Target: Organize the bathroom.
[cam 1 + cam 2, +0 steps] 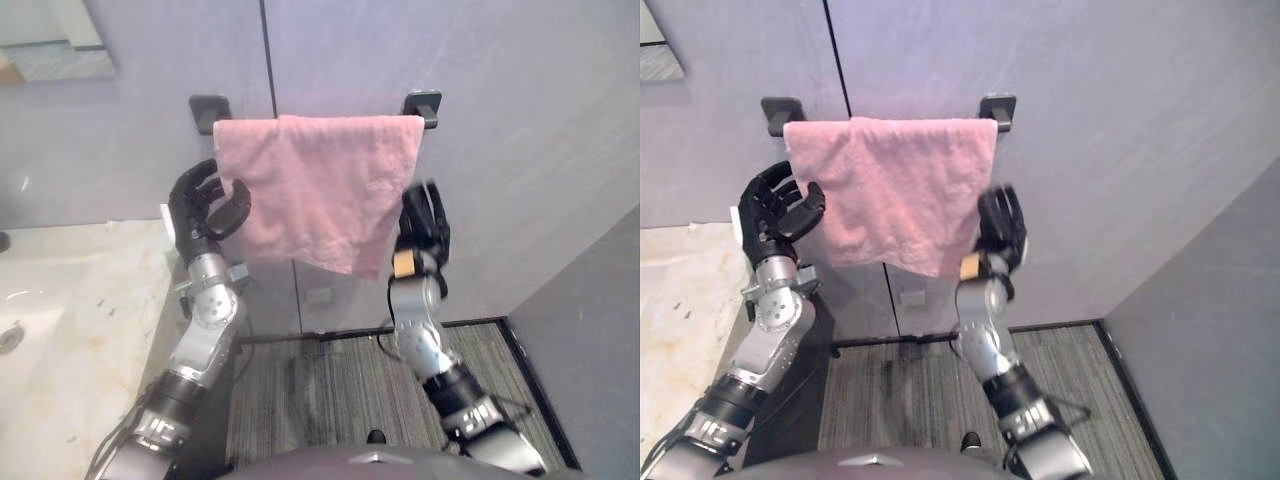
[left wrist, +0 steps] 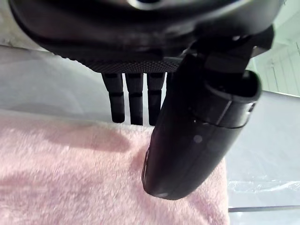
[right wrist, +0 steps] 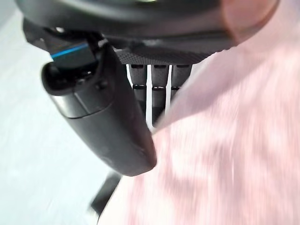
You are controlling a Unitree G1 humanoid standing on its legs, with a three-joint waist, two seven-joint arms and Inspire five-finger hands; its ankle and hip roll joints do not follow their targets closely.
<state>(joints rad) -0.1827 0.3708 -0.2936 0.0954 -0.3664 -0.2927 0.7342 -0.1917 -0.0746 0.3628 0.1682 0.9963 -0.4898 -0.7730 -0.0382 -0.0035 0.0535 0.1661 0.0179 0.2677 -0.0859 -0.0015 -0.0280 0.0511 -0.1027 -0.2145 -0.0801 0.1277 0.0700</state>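
Note:
A pink towel (image 1: 315, 190) hangs unevenly over a black towel bar (image 1: 424, 103) on the grey wall, its lower edge slanting down to the right. My left hand (image 1: 200, 205) is raised at the towel's left edge, open, with loosely curved fingers and nothing in them. In the left wrist view its fingers (image 2: 133, 98) reach straight to the towel's edge. My right hand (image 1: 425, 225) is upright at the towel's lower right edge, open. In the right wrist view its straight fingers (image 3: 159, 93) lie against the towel's edge (image 3: 234, 150), with the thumb (image 3: 108, 122) beside it.
A pale stone counter (image 1: 70, 330) lies at the left, and a mirror corner (image 1: 50, 40) is above it. A striped floor mat (image 1: 330, 390) lies below the towel. A grey side wall (image 1: 590, 340) closes off the right.

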